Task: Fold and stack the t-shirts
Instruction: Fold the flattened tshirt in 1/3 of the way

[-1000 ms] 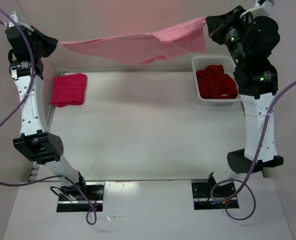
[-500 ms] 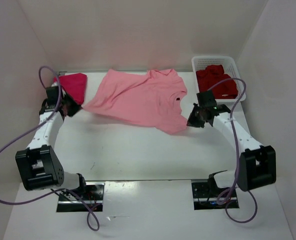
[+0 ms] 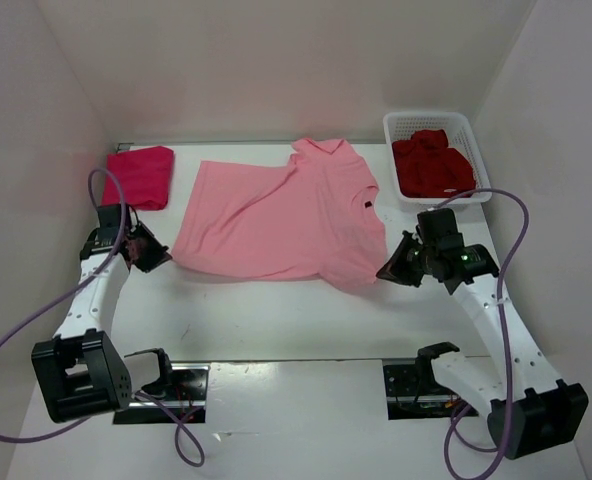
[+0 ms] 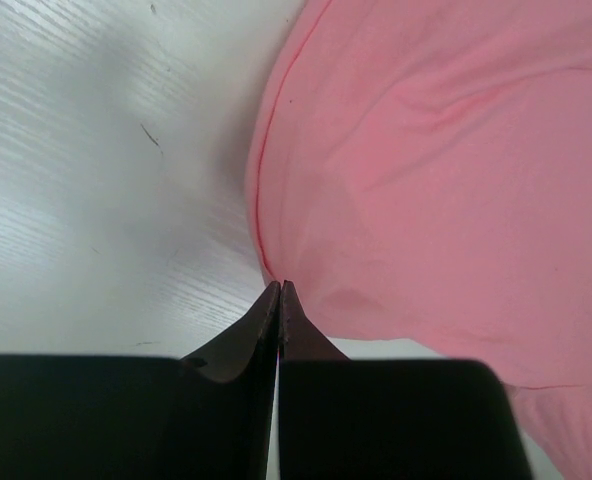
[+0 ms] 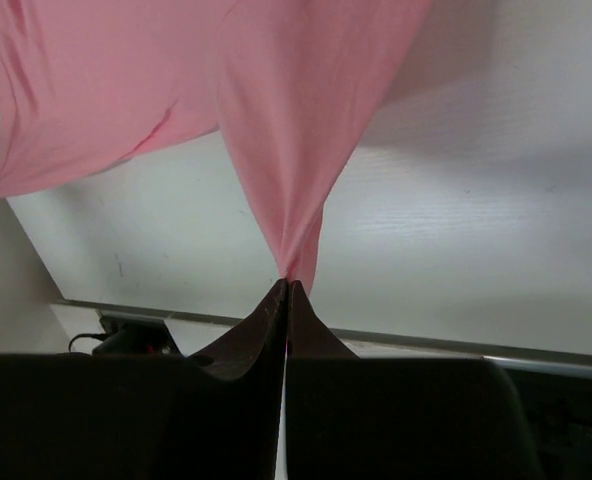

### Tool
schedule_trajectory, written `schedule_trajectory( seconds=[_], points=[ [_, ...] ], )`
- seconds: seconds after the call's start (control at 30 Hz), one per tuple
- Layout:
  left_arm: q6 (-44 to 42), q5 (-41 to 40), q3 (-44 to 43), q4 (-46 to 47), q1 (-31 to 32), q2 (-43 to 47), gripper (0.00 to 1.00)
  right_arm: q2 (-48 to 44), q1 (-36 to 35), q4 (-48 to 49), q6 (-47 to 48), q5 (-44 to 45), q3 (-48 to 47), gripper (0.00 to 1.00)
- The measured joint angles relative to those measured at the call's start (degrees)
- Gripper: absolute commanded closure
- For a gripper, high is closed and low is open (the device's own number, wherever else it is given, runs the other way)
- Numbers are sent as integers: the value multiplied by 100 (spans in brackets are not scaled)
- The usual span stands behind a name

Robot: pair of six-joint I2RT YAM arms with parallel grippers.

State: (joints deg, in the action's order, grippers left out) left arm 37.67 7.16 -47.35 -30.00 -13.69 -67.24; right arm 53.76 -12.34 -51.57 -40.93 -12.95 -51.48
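The light pink t-shirt [image 3: 286, 220] lies spread on the white table, collar toward the back right. My left gripper [image 3: 164, 258] is shut on its near left hem corner [image 4: 276, 270], a little way above the table. My right gripper [image 3: 384, 272] is shut on its near right corner, which pulls into a taut point [image 5: 294, 262] well above the table. The bright magenta-red t-shirt [image 3: 141, 177] lies folded at the back left. The dark crimson t-shirt [image 3: 432, 165] is bunched in the white basket [image 3: 401, 128].
The basket stands at the back right against the wall. White walls close in the table on the left, back and right. Two arm base plates [image 3: 161, 385] sit at the near edge, with purple cables looping beside each arm.
Both arms came down from high at the back with the pink shirt stretched between them. The shirt now lies spread on the table, drawn toward the near side.
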Motion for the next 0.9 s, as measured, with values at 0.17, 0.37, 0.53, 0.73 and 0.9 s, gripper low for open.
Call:
schedule_trajectory(
  seconds=[0.17, 0.37, 0.53, 0.73, 0.9],
  points=[
    [2, 83, -83, -39, 0, -107, 98, 297, 26, -52, -37, 68, -72, 100],
    [31, 103, -678, 518, 52, -1132, 98, 1956, 409, 654, 96, 210, -715, 100],
    [72, 46, -1246, 920, 188, -2120, 98, 3139, 538, 1086, 330, 468, -1674, 100],
    [181, 17, -1915, 1141, 234, -3038, 98, 4162, 562, 1449, 529, 750, -2651, 100],
    [278, -74, -2551, 1231, 341, -3530, 98, 5047, 573, 1512, 632, 918, -3539, 100]
  ],
)
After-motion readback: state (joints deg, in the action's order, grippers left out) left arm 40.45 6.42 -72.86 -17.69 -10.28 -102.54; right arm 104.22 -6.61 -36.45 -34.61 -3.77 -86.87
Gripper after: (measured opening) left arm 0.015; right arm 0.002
